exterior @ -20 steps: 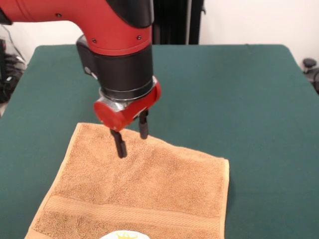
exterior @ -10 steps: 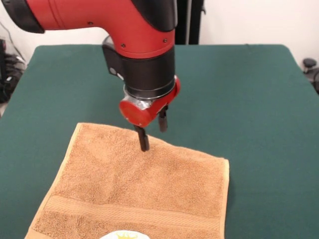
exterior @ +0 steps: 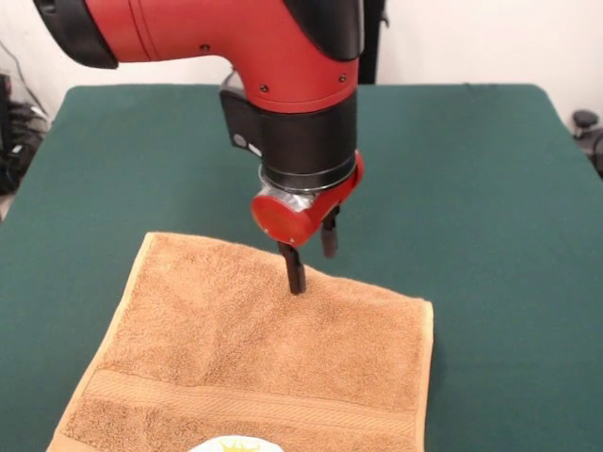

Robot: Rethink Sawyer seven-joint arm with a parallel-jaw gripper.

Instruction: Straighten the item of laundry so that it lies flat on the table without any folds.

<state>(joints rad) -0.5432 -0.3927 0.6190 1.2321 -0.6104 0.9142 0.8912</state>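
A: What surrounds the work area?

B: The green felt table (exterior: 490, 188) carries only the towel. Beyond its far edge, at 12 o'clock, hang a dark curtain (exterior: 372, 42) and a pale wall (exterior: 471, 38); cables (exterior: 19, 132) lie off the table at 9 o'clock, and a dark knob-like object (exterior: 586, 121) sits at 3 o'clock. The red and black arm (exterior: 283, 66) comes down from the top and hides part of the table behind it.

A: Where is the towel relative to the gripper?

B: The tan-orange terry hand towel (exterior: 254, 358) lies at 6 to 7 o'clock, spread nearly flat and running off the bottom edge. The gripper (exterior: 312, 256) stands over its far edge, fingers parted; one fingertip (exterior: 297, 281) is over the cloth, the other past the edge over felt.

A: Textures?

B: Looped pile, a woven band (exterior: 245, 403) near the lower edge, and a white label with a yellow mark (exterior: 234, 444).
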